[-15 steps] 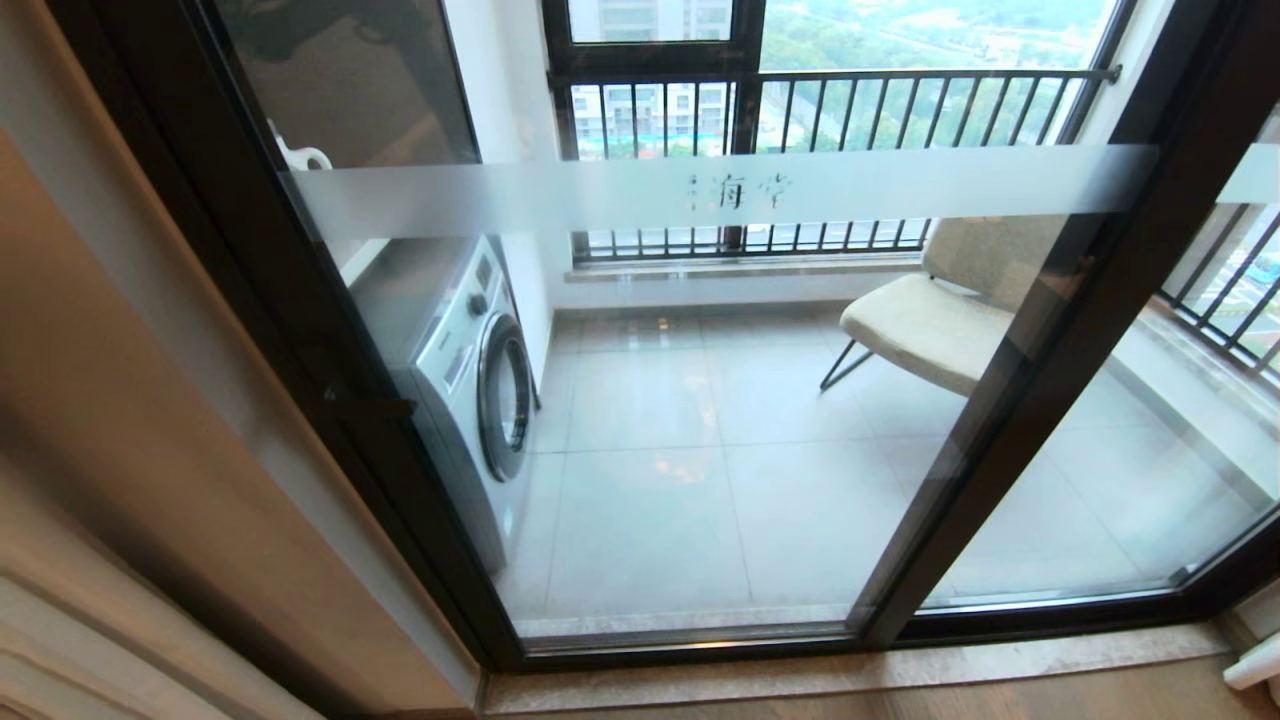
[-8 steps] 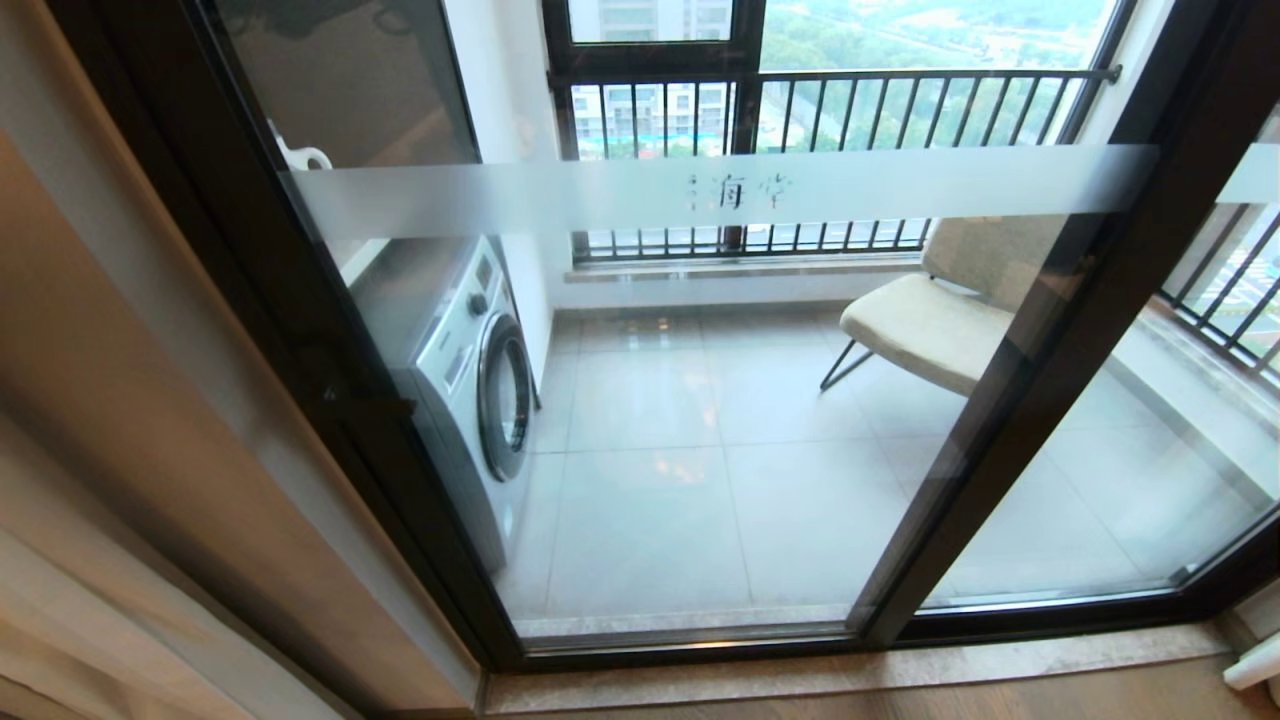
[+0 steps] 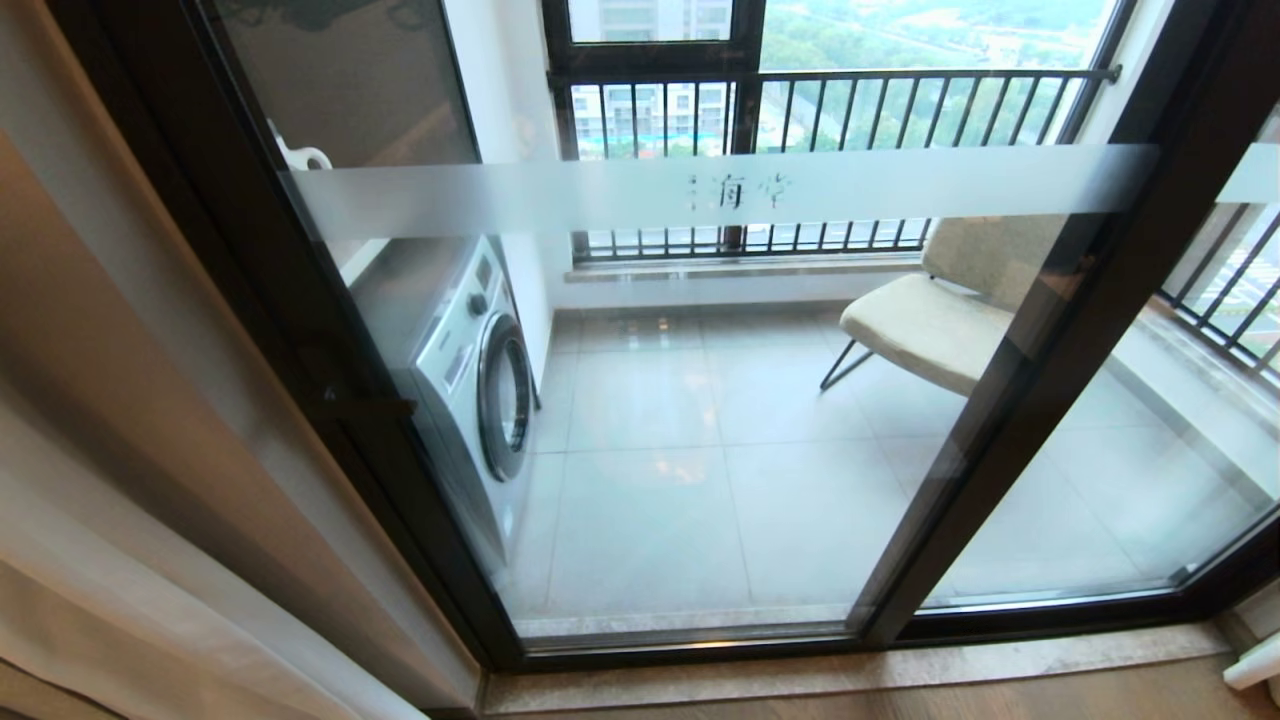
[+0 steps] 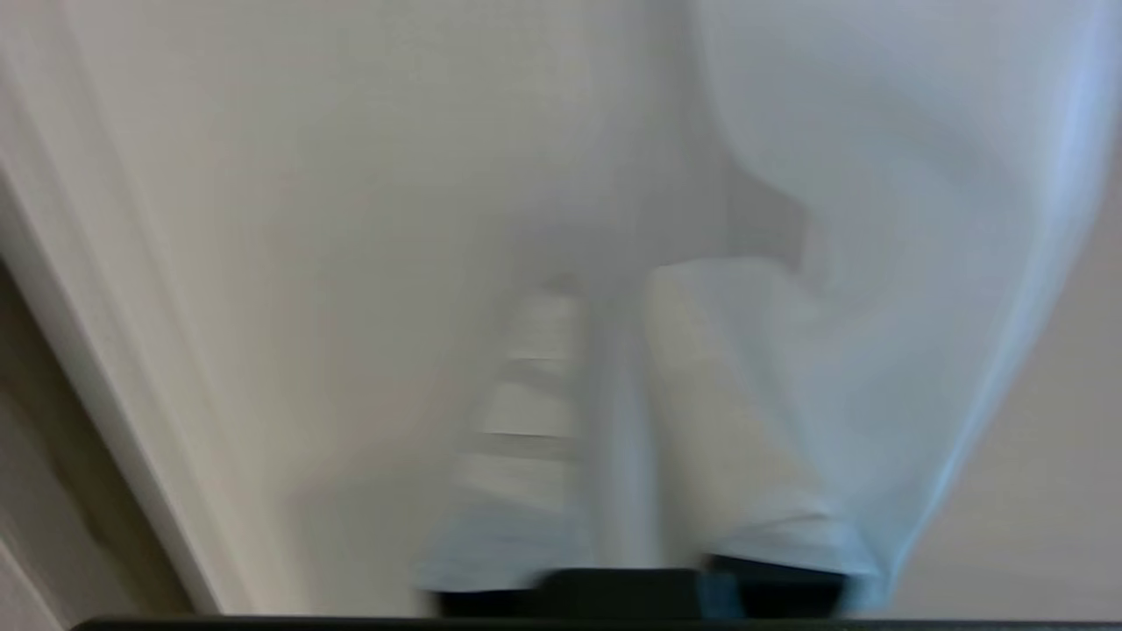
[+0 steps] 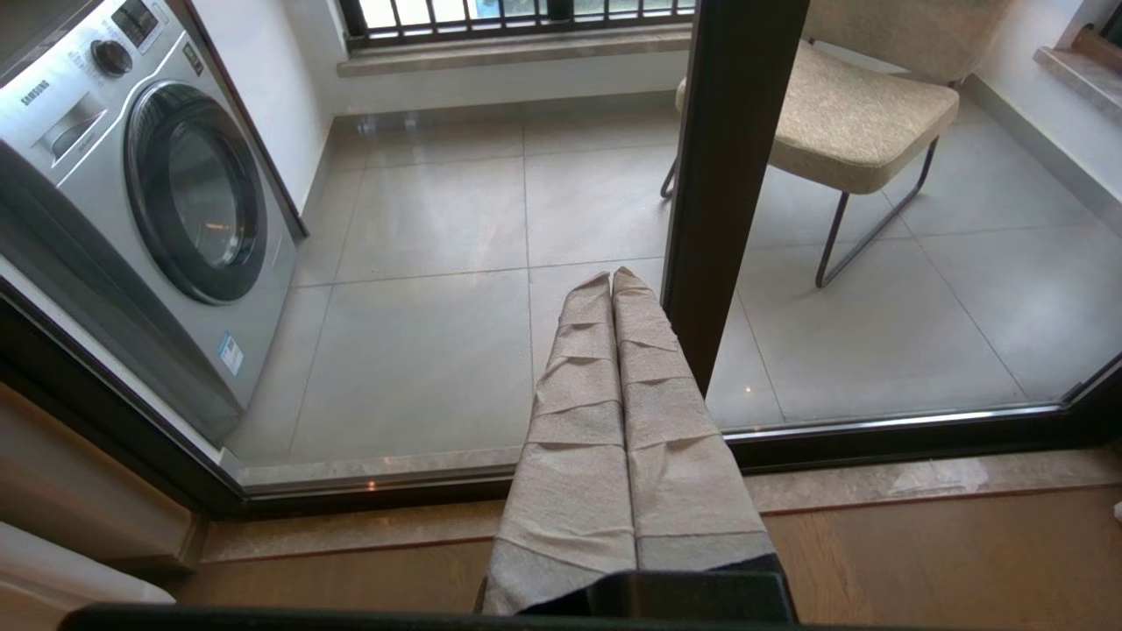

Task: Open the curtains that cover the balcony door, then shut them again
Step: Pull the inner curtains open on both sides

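Two of my left fingers (image 4: 526,412) show only dimly through the white sheer of the curtains (image 4: 351,219), which hangs draped over my left gripper (image 4: 605,368); a fold of the sheer runs down between them, and I cannot tell whether they pinch it or stand slightly apart. My right gripper (image 5: 614,285) hangs low before the glass, its cloth-wrapped fingers pressed together on nothing. Beyond it, the curtains are gathered at my far left in the head view, sheer (image 3: 130,600) in front and the beige-grey layer (image 3: 90,330) behind, leaving the balcony door (image 3: 1050,380) uncovered. Its dark frames and frosted band (image 3: 720,190) stand in full sight. Through the glass I see a washing machine (image 3: 470,380) on the left, a cream chair (image 3: 930,320) on the right, grey floor tiles (image 3: 700,480) and the barred railing (image 3: 840,110).
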